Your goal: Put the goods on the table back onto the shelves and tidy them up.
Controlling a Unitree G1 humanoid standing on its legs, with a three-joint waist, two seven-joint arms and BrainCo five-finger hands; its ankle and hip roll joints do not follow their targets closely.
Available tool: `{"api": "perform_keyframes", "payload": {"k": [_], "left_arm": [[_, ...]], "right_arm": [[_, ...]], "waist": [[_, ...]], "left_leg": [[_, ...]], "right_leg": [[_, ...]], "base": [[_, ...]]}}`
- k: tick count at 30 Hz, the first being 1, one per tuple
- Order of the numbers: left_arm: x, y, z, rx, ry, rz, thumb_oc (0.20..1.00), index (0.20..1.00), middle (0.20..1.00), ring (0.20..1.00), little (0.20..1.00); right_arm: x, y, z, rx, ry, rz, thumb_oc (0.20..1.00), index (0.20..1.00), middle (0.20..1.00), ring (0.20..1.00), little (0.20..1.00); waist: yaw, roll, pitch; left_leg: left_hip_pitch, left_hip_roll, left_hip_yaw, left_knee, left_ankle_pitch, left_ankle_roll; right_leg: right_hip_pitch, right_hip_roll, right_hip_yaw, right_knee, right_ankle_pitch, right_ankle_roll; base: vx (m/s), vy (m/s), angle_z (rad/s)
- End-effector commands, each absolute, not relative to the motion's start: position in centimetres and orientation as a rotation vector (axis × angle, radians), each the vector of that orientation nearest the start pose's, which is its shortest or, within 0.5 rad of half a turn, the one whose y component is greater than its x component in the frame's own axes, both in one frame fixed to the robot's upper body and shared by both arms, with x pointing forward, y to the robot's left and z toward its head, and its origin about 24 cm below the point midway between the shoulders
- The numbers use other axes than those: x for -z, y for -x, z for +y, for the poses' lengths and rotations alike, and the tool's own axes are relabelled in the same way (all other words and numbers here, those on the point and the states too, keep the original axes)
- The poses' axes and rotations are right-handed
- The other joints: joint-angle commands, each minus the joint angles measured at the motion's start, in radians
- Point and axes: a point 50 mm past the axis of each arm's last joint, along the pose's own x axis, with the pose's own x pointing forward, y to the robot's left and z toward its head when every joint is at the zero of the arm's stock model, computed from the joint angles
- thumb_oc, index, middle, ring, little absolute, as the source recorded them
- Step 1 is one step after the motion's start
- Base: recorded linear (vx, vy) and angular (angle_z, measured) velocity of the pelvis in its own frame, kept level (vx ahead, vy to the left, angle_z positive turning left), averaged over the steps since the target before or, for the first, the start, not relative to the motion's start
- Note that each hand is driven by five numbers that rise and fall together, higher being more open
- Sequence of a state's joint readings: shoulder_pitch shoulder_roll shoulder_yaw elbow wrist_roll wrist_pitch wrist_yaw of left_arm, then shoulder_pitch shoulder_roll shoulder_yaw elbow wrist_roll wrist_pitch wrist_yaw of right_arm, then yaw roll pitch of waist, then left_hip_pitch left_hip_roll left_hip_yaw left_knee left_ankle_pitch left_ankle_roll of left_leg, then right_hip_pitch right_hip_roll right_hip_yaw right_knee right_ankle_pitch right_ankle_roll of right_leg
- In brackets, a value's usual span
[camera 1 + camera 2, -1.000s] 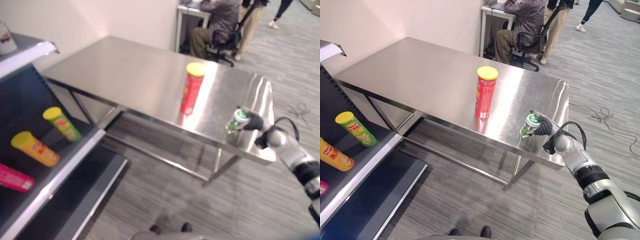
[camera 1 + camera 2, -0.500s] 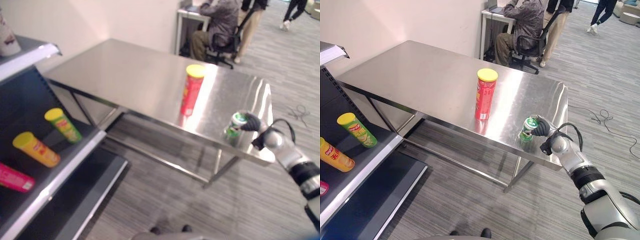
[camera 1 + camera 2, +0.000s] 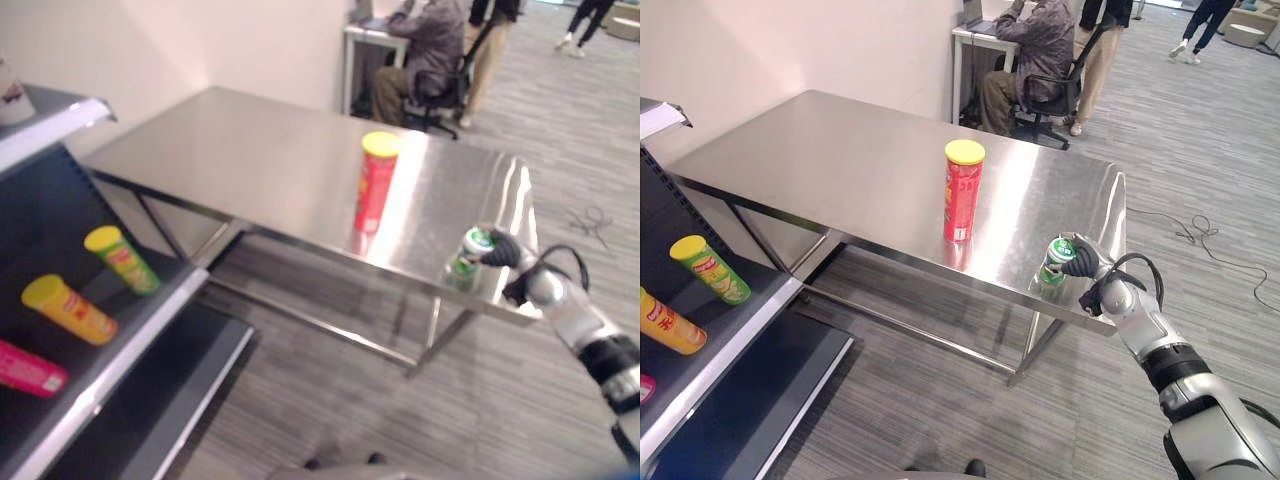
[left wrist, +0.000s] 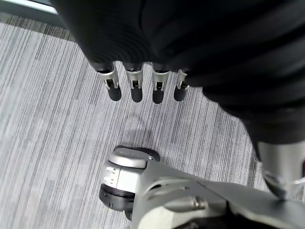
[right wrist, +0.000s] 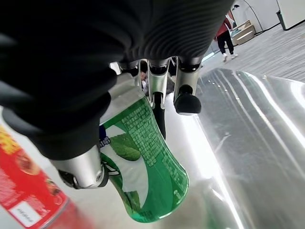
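Where the table ends: green can, right robot hand curled round it.

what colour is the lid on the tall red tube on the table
Yellow; the red tube stands upright, its lid clearest in the right eye view.

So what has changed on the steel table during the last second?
The right hand has just closed on the small green can near the steel table's front corner. The tall red tube with the yellow lid stays upright. The camera shifted slightly.
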State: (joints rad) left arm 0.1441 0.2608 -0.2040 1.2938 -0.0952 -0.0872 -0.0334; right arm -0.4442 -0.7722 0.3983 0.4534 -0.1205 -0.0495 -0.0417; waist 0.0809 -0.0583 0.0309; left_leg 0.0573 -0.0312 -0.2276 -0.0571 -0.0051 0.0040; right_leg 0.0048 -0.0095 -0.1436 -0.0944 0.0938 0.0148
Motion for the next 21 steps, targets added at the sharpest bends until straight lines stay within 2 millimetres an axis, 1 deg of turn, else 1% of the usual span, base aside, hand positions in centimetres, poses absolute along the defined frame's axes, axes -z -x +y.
{"api": "perform_keyframes", "payload": {"k": [1, 2, 3, 6, 9, 10, 13, 16, 17, 18, 19, 21], "left_arm": [[17.0, -3.1, 23.8, 0.012, -0.292, 1.367, 1.0, 1.0, 1.0, 1.0, 1.0], [17.0, -3.1, 23.8, 0.011, -0.29, 1.367, 1.0, 1.0, 1.0, 1.0, 1.0], [17.0, -3.1, 23.7, 0.007, -0.287, 1.368, 1.0, 1.0, 1.0, 1.0, 1.0], [17.0, -3.3, 23.5, 0.008, -0.279, 1.364, 1.0, 1.0, 1.0, 1.0, 1.0], [17.0, -3.6, 23.4, -0.001, -0.271, 1.354, 1.0, 1.0, 1.0, 1.0, 1.0], [17.0, -3.7, 23.4, -0.007, -0.268, 1.353, 1.0, 1.0, 1.0, 1.0, 1.0], [17.1, -3.7, 23.2, -0.003, -0.267, 1.357, 1.0, 1.0, 1.0, 1.0, 1.0], [17.1, -3.6, 23.1, -0.002, -0.266, 1.365, 1.0, 1.0, 1.0, 1.0, 1.0], [17.1, -3.6, 23.1, -0.002, -0.266, 1.365, 1.0, 1.0, 1.0, 1.0, 1.0], [17.2, -3.7, 22.9, -0.003, -0.253, 1.366, 1.0, 1.0, 1.0, 1.0, 1.0], [17.2, -3.7, 22.9, -0.008, -0.245, 1.363, 1.0, 1.0, 1.0, 1.0, 1.0], [17.0, -4.4, 23.4, -0.035, -0.239, 1.342, 1.0, 1.0, 1.0, 1.0, 1.0]], "right_arm": [[-13.4, -33.0, -25.5, -0.018, 1.02, -0.156, 0.2, 0.2, 0.2, 0.2, 0.2], [-13.8, -32.8, -25.3, -0.017, 1.015, -0.182, 0.2, 0.2, 0.2, 0.2, 0.2], [-14.8, -32.6, -24.8, -0.016, 1.005, -0.24, 0.2, 0.2, 0.2, 0.2, 0.2], [-15.8, -32.1, -24.1, -0.02, 0.987, -0.304, 0.2, 0.2, 0.2, 0.2, 0.2], [-17.2, -31.3, -23.1, -0.04, 0.997, -0.395, 0.2, 0.2, 0.2, 0.2, 0.2], [-18.0, -30.9, -22.7, -0.043, 0.995, -0.442, 0.2, 0.2, 0.2, 0.2, 0.2], [-19.3, -30.1, -22.0, -0.054, 0.985, -0.524, 0.2, 0.2, 0.2, 0.2, 0.2], [-19.9, -29.3, -21.0, -0.089, 0.947, -0.581, 0.2, 0.2, 0.2, 0.2, 0.2], [-19.9, -29.3, -21.0, -0.089, 0.947, -0.581, 0.2, 0.2, 0.2, 0.2, 0.2], [-19.8, -28.7, -20.1, -0.137, 0.907, -0.601, 0.2, 0.2, 0.2, 0.2, 0.2], [-19.8, -28.4, -19.8, -0.157, 0.895, -0.608, 0.2, 0.2, 0.2, 0.2, 0.2], [-19.5, -28.1, -19.2, -0.189, 0.872, -0.612, 0.2, 0.2, 0.2, 0.2, 0.2]], "waist": [[0.023, 0.031, -0.016], [0.022, 0.033, -0.018], [0.016, 0.036, -0.021], [0.011, 0.042, -0.025], [0.002, 0.048, -0.027], [-0.004, 0.05, -0.027], [-0.012, 0.052, -0.025], [-0.019, 0.055, -0.019], [-0.017, 0.054, -0.019], [-0.019, 0.055, -0.009], [-0.02, 0.056, 0.002], [-0.02, 0.063, 0.035]], "left_leg": [[0.021, 0.083, 0.014, -0.03, -0.033, -0.052], [0.023, 0.081, 0.019, -0.03, -0.034, -0.05], [0.025, 0.078, 0.025, -0.03, -0.036, -0.046], [0.026, 0.07, 0.036, -0.03, -0.038, -0.036], [0.025, 0.053, 0.05, -0.03, -0.041, -0.021], [0.024, 0.045, 0.057, -0.03, -0.041, -0.015], [0.023, 0.03, 0.069, -0.03, -0.041, -0.005], [0.018, 0.02, 0.087, -0.03, -0.04, 0.002], [0.017, 0.02, 0.089, -0.03, -0.04, 0.003], [0.012, 0.015, 0.108, -0.03, -0.038, 0.009], [0.008, 0.015, 0.116, -0.03, -0.034, 0.012], [-0.002, 0.023, 0.133, -0.03, -0.026, 0.018]], "right_leg": [[0.05, -0.027, 0.023, 0.007, -0.097, 0.087], [0.048, -0.029, 0.028, 0.007, -0.093, 0.088], [0.045, -0.033, 0.034, 0.007, -0.087, 0.091], [0.035, -0.04, 0.052, 0.007, -0.075, 0.097], [0.017, -0.051, 0.075, 0.007, -0.056, 0.104], [0.009, -0.057, 0.083, 0.007, -0.047, 0.108], [-0.008, -0.07, 0.096, 0.007, -0.029, 0.117], [-0.03, -0.079, 0.106, 0.007, -0.01, 0.127], [-0.031, -0.079, 0.108, 0.007, -0.009, 0.127], [-0.049, -0.082, 0.111, 0.008, 0.003, 0.136], [-0.061, -0.084, 0.108, 0.019, 0.005, 0.141], [-0.109, -0.09, 0.109, 0.104, -0.001, 0.154]], "base": [[-0.05, 0.062, -0.24], [-0.05, 0.075, -0.31], [-0.06, 0.085, -0.28], [-0.08, 0.094, -0.27], [-0.09, 0.112, -0.24], [-0.07, 0.111, -0.16], [-0.06, 0.106, -0.14], [-0.06, 0.08, -0.15], [-0.09, 0.076, -0.24], [-0.11, 0.053, -0.31], [-0.18, 0.049, -0.39], [-0.18, -0.014, -0.37]]}}
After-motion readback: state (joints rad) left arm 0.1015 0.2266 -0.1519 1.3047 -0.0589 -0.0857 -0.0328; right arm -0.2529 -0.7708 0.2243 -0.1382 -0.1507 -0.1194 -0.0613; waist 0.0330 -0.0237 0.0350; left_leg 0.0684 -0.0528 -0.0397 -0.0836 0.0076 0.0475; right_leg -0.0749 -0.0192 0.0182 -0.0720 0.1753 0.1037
